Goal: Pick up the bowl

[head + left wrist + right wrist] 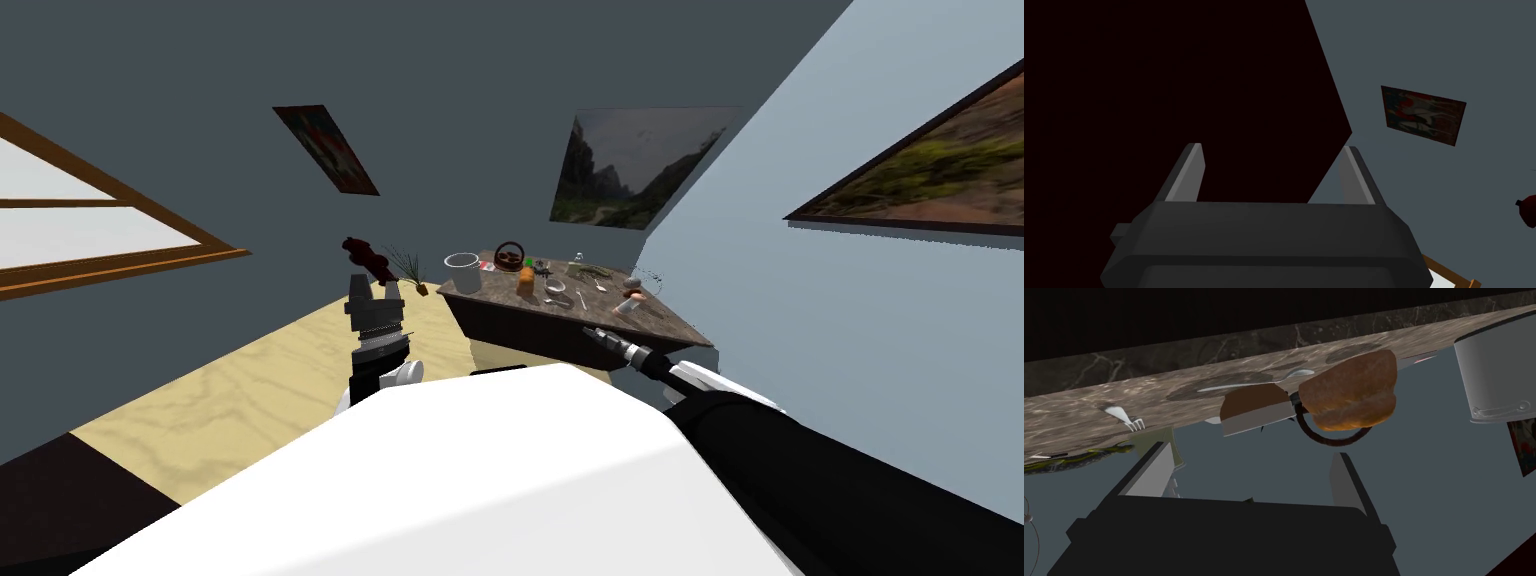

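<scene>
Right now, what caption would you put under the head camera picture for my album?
Left pincer and right pincer hover before a cluttered dark table holding a white pot and basket.

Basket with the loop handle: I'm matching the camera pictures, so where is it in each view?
Head view: basket on the table, just right of the white pot.
Right wrist view: basket ahead of the open right gripper, beside the white pot.
Left wrist view: open left gripper, aimed away from the table.
Shared landmark: the white pot.
</scene>
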Controlling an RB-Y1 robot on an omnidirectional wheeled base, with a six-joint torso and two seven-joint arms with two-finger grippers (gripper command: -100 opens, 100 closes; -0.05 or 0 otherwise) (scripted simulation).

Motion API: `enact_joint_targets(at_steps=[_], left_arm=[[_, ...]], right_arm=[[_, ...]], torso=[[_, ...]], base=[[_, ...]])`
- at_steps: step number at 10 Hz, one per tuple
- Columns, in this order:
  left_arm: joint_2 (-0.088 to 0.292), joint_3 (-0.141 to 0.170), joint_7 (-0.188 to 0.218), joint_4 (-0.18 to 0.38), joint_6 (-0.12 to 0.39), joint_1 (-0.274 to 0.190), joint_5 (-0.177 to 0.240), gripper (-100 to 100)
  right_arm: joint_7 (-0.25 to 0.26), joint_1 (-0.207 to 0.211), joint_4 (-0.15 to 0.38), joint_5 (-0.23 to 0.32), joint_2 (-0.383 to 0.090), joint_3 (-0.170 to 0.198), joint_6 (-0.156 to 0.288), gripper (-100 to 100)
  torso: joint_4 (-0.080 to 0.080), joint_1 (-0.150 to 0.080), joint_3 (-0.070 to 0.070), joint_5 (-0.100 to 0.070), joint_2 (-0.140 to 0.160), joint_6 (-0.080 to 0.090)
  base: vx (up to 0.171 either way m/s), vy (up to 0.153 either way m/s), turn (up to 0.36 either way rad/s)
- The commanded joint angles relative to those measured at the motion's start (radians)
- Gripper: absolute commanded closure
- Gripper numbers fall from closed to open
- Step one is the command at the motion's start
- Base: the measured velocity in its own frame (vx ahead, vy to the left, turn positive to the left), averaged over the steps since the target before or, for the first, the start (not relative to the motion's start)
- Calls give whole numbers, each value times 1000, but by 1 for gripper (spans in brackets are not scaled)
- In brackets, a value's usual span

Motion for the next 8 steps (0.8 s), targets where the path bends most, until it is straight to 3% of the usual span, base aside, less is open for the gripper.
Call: enact_joint_targets(at_steps=[1, 4, 8], left_arm=[[0, 0, 0, 0, 0, 0, 0, 0], [0, 0, 0, 0, 0, 0, 0, 0], [0, 0, 0, 0, 0, 0, 0, 0]], right_arm=[[4, 18, 46, 19, -50, -4, -9, -100], [7, 36, 80, 36, -113, -7, -13, -100], [18, 84, 176, 87, -236, -11, -32, -100]], torso=[[0, 0, 0, 0, 0, 0], [0, -1, 0, 0, -1, 0], [-1, 0, -2, 0, -3, 0]], base=[[32, 74, 161], [22, 55, 95], [56, 68, 145]])
